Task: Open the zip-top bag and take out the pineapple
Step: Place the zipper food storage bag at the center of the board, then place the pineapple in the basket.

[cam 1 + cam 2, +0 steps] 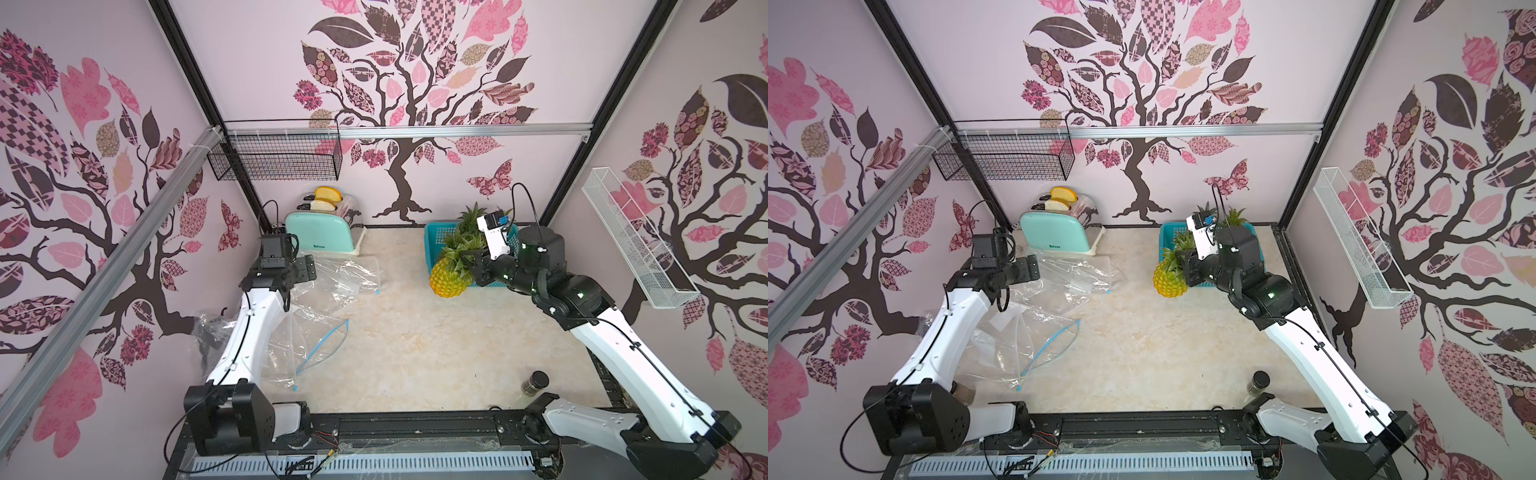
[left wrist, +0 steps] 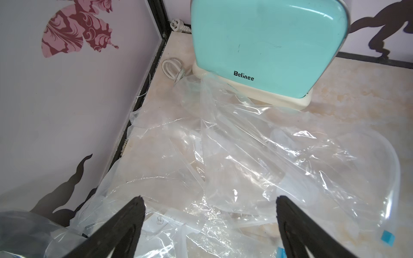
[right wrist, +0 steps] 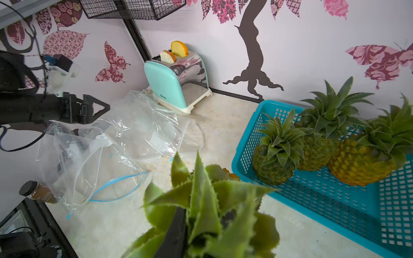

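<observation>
Right hand (image 1: 465, 258) closed on pineapple (image 1: 448, 283) crown, fruit beside basket (image 1: 434, 239)

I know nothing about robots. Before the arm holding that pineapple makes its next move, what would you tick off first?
1. The pineapple is out of the plastic: ok. It sits beside the blue basket, apart from the clear bags.
2. The right gripper on the leafy crown: ok, shut on it.
3. The left gripper free of plastic: ok. Its jaws are wide open above the bags with nothing between them.
4. Room in the basket: ok, at the front. There are three pineapples already inside.
5. Fruit resting on the table or hanging: cannot tell.
</observation>
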`<state>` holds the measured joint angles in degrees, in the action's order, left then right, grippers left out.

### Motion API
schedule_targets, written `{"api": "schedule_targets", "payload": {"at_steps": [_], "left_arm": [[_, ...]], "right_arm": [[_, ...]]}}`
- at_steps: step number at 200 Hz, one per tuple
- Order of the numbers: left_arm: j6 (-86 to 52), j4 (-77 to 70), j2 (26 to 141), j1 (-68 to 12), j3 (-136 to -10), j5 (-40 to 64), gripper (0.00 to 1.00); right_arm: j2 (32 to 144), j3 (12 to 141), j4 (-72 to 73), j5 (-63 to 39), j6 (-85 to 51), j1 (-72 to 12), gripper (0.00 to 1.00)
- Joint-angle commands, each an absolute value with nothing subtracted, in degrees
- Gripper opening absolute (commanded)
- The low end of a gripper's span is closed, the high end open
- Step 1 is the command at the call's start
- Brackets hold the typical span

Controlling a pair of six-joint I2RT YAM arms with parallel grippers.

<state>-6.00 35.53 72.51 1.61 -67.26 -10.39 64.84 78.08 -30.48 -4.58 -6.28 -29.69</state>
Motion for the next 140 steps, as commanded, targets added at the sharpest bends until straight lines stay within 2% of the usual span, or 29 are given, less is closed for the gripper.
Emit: {"api": "schedule_targets", "payload": {"at_steps": [1,28,110,140], "left_arm": [[-6.7,28.1,70.5,1.6,-66.4,-9.2,0.95],[-7.0,28.2,70.9,1.5,-66.6,-7.7,0.98],[-7.8,27.6,70.7,1.6,-65.5,-5.6,0.98],[-7.9,27.6,70.5,1.6,-65.5,-5.4,0.98]], "right_arm": [[67.5,81.4,-28.6,1.1,-3.4,-29.4,0.0],[73.9,87.5,-32.2,7.9,-0.5,-27.9,0.0],[87.1,99.3,-31.4,7.4,-1.8,-13.7,0.0],[91.3,100.4,-30.3,7.3,-2.1,-11.2,0.0]]}}
